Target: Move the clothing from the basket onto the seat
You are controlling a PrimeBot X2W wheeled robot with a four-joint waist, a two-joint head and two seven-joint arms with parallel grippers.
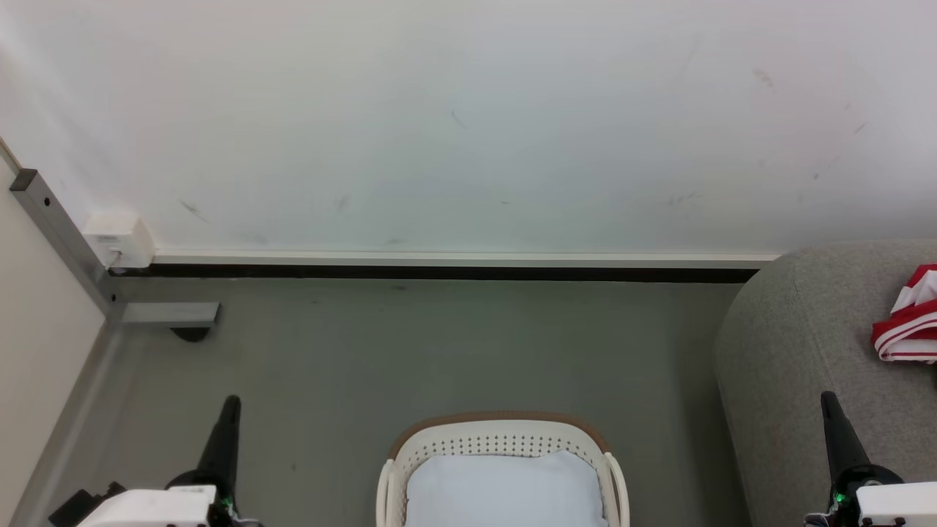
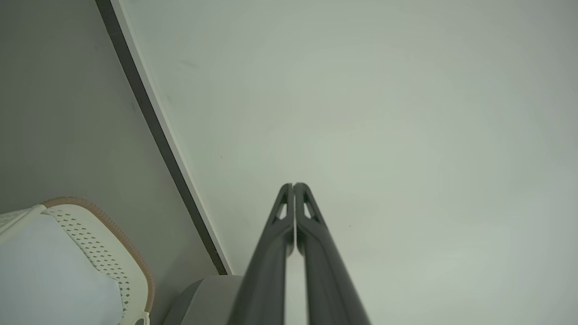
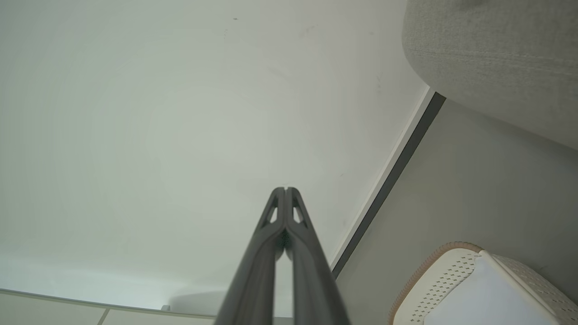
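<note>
You see the seat at the right and the basket low between the two grippers. The clothing lies on the seat, beyond the right gripper and apart from it. This one and the left gripper have the fingers pressed together, holding nothing.

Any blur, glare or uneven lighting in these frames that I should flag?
Head view: soft, even light, no glare; the red-and-white striped jersey and the white perforated plastic basket look sharp. Left wrist view: the dark left fingers blur towards the bottom edge, the white wall darkens at the corners. Right wrist view: the dark right fingers blur likewise, tips crisper.
</note>
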